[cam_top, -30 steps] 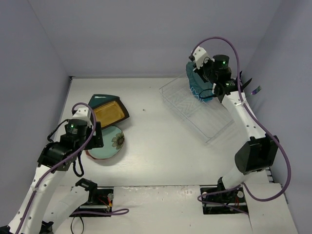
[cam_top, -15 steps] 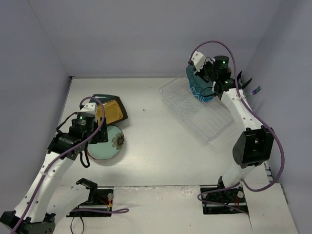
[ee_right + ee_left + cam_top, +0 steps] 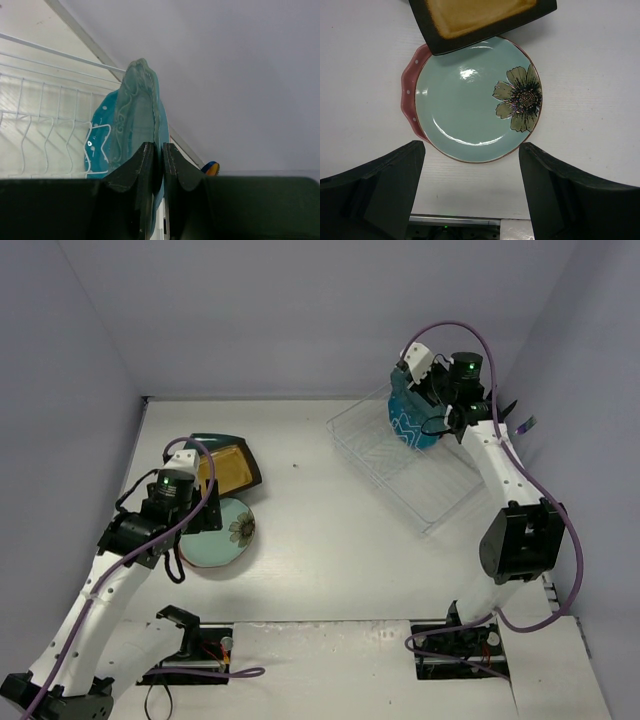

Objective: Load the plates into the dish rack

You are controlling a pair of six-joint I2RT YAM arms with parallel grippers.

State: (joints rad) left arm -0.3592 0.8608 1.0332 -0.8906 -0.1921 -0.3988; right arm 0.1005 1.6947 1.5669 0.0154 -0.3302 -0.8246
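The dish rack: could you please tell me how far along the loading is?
Done: one; the dish rack holds a released blue plate. In hand: the right pincer grips the teal-blue plate upright at the rack's far end. Remaining: the mint plate under the open left pincer, the pink plate beneath it, the mustard plate and the dark teal plate.

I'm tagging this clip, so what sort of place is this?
Probably a robot test cell, not a kitchen: plain grey walls around a white table, two arms bolted to it, plus a dish rack and plates.
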